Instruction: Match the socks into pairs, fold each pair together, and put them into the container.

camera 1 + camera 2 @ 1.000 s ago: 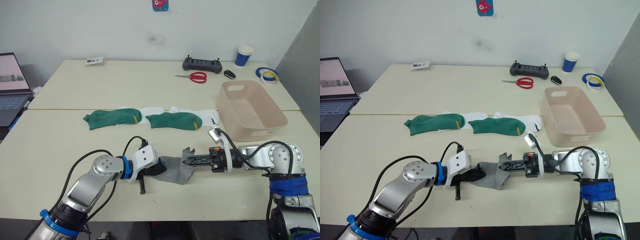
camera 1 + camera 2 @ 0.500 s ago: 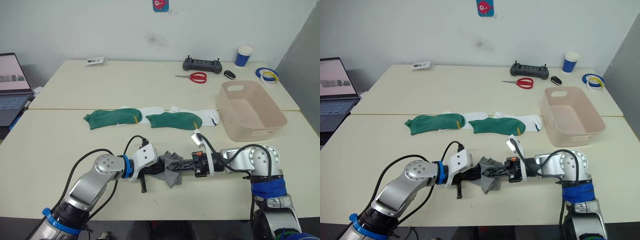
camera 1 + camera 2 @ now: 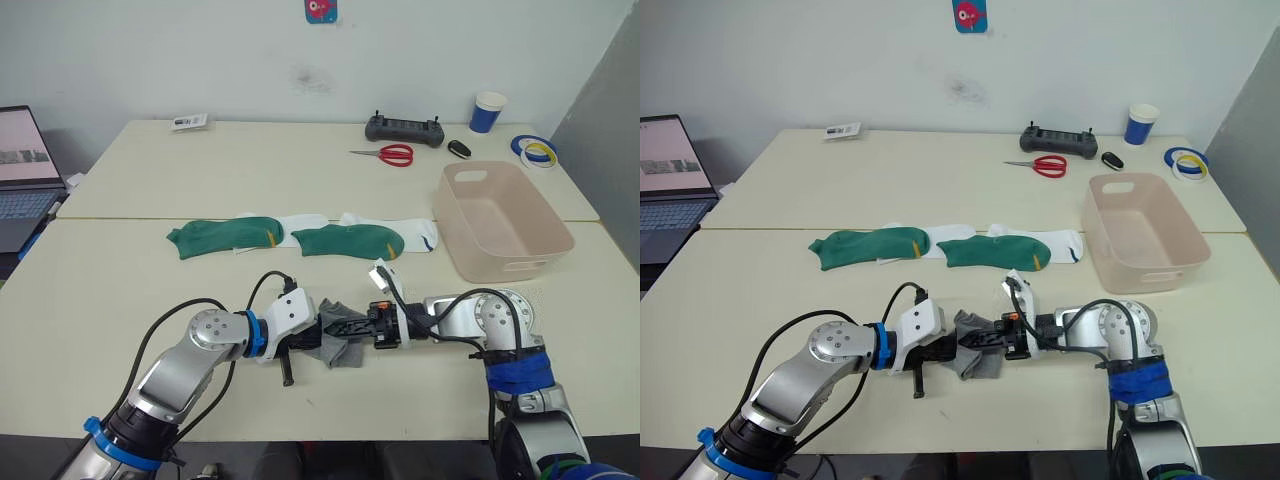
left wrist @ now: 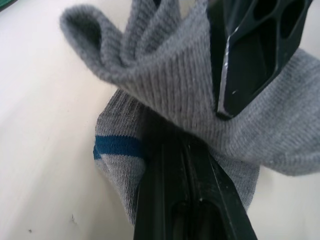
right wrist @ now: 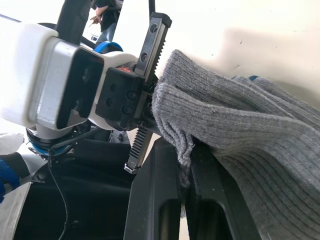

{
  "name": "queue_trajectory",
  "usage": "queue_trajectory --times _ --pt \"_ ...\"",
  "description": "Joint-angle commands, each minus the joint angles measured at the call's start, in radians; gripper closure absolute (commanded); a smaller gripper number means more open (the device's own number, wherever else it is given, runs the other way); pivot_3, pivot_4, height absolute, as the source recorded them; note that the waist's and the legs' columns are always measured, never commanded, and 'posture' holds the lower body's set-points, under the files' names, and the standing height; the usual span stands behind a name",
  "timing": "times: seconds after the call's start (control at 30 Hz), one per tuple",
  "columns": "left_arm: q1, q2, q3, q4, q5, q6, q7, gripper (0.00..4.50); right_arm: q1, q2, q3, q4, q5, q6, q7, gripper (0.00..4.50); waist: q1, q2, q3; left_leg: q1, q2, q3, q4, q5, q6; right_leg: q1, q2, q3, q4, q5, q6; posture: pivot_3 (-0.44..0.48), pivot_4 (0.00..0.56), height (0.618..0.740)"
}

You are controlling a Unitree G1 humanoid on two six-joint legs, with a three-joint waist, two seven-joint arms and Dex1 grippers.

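Two grey socks (image 3: 335, 342) sit bunched on the desk (image 3: 130, 280), just in front of the green socks (image 3: 350, 241), now folded over. The right gripper (image 3: 345, 328), jaws clenched on the cuff end, has swept it across to meet the left gripper (image 3: 312, 338), jaws clamped on the toe end. Fold looks nearly made; the container (image 3: 505, 222) waits empty, well beyond.

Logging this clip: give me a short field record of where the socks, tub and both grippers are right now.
grey socks: bunched at the front of the table, between both grippers
left gripper: shut on grey socks
right gripper: shut on grey socks
green socks: flat in a row
white socks: under them
tub: empty
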State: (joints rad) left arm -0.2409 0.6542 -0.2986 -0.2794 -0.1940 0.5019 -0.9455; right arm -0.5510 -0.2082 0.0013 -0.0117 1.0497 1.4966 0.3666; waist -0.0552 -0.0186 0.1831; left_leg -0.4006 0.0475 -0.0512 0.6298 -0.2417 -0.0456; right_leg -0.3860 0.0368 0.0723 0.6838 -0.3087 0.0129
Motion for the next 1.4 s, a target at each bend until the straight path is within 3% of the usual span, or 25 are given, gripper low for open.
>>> queue_trajectory --times 0.03,0.1,0.2,0.37,0.47,0.53,0.6,0.7,0.83,1.03,1.4 --pt "0.004 0.009 -0.009 0.016 0.022 0.020 0.010 4.50 -0.010 0.020 -0.011 -0.018 -0.005 -0.013 0.020 3.91 0.000 0.000 0.000 0.000 0.000 0.000 0.000 0.000 0.000 0.000 0.000 0.000 0.000 0.000 0.000 0.000 0.150 0.740" --pt "0.000 0.009 -0.010 0.022 0.023 0.018 0.007 4.50 -0.016 0.024 -0.036 -0.028 0.006 -0.003 0.022 3.42 0.000 0.000 0.000 0.000 0.000 0.000 0.000 0.000 0.000 0.000 0.000 0.000 0.000 0.000 0.000 0.000 0.150 0.740" --pt "-0.004 0.009 -0.012 0.028 0.025 0.015 0.005 4.50 -0.025 0.030 -0.087 -0.039 0.038 0.022 0.016 2.35 0.000 0.000 0.000 0.000 0.000 0.000 0.000 0.000 0.000 0.000 0.000 0.000 0.000 0.000 0.000 0.000 0.150 0.740" --pt "-0.011 0.005 -0.016 0.040 0.027 0.009 0.003 4.50 -0.037 0.014 -0.182 -0.075 0.144 0.104 0.027 2.35 0.000 0.000 0.000 0.000 0.000 0.000 0.000 0.000 0.000 0.000 0.000 0.000 0.001 0.000 0.000 0.000 0.150 0.740" --pt "-0.013 0.003 -0.018 0.044 0.028 0.005 0.002 4.50 -0.023 -0.055 -0.203 -0.141 0.201 0.113 0.077 2.35 0.002 0.000 0.000 0.000 0.000 0.000 0.000 0.000 0.000 0.000 0.000 0.000 0.001 0.000 0.000 0.000 0.150 0.740" --pt "-0.015 0.005 -0.018 0.048 0.027 0.002 0.001 4.50 0.001 -0.139 -0.134 -0.228 0.139 0.025 0.158 2.35 0.002 0.000 0.000 0.000 0.000 0.000 0.000 0.000 0.000 0.000 0.000 0.000 0.001 0.000 0.000 0.000 0.150 0.740" --pt "-0.018 0.007 -0.018 0.053 0.026 -0.001 -0.001 4.50 0.049 -0.247 0.001 -0.322 -0.041 -0.198 0.275 2.35 0.003 0.000 0.000 0.000 -0.001 0.000 0.000 0.000 0.000 0.000 0.000 0.000 0.000 0.000 0.000 0.000 0.150 0.740" --pt "-0.023 0.009 -0.018 0.059 0.026 -0.003 -0.004 4.50 0.138 -0.373 0.199 -0.367 -0.360 -0.660 0.494 2.93 0.001 0.000 0.000 0.001 0.000 0.000 0.000 0.000 0.000 0.001 0.000 -0.001 -0.001 0.000 0.000 0.000 0.150 0.740" --pt "-0.029 0.009 -0.021 0.063 0.026 -0.003 -0.008 4.50 0.206 -0.384 0.327 -0.292 -0.611 -1.073 0.611 4.35 0.001 0.000 0.000 0.001 0.000 0.000 0.000 0.000 0.000 0.001 0.000 -0.001 -0.001 0.000 0.001 0.000 0.150 0.740" --pt "-0.038 0.013 -0.025 0.072 0.028 -0.006 -0.021 4.50 0.207 -0.296 0.394 -0.100 -0.760 -1.268 0.626 4.43 0.002 0.000 0.000 0.001 0.000 0.000 0.002 0.001 -0.001 0.002 -0.001 0.000 0.000 0.002 0.002 0.000 0.150 0.740" --pt "-0.037 0.033 0.017 0.060 -0.009 0.002 -0.049 4.50 0.225 -0.234 0.415 0.062 -0.862 -1.257 0.609 4.43 0.003 0.000 0.000 0.006 0.000 -0.001 0.002 0.001 -0.001 0.006 -0.001 0.000 0.001 0.002 0.002 0.000 0.150 0.740"
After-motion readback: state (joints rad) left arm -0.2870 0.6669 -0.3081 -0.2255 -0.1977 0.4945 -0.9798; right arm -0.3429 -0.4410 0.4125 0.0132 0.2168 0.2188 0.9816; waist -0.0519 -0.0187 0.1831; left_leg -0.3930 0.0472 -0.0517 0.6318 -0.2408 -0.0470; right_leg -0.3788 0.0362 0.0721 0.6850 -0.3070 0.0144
